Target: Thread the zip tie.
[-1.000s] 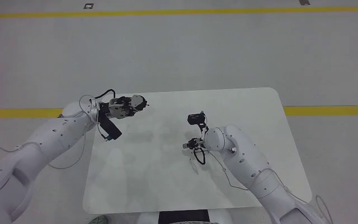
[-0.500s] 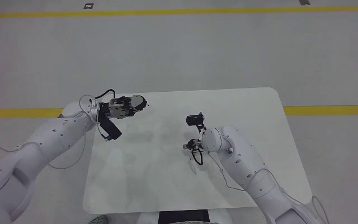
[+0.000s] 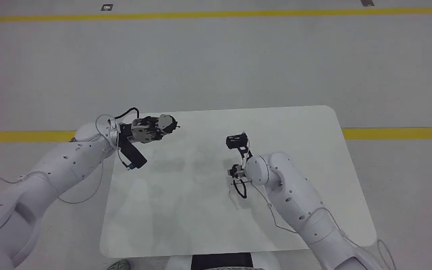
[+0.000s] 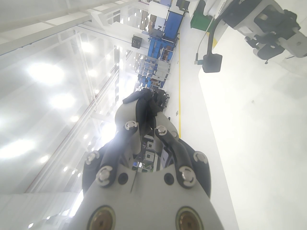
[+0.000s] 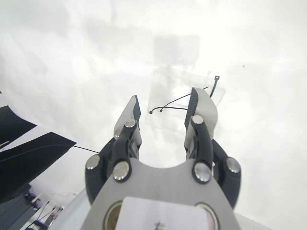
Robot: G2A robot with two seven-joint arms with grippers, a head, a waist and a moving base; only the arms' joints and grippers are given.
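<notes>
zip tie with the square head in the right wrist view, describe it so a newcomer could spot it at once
On the white table lies a clear block, just beyond the open right pincer. At the block's far corner rests a short black zip tie. It is straight with a square head, unlike the thin curved strands beside it.

The clear box (image 5: 163,87) sits on the counter (image 3: 304,135) near its middle, right below the right claw (image 5: 164,95) and framed between its parted fingers (image 5: 191,106). Zip ties (image 5: 172,101) lie on or in the box (I cannot tell which), one running behind a finger. The left claw (image 3: 169,124) hangs over the counter's far left corner, well apart from the box.
</notes>
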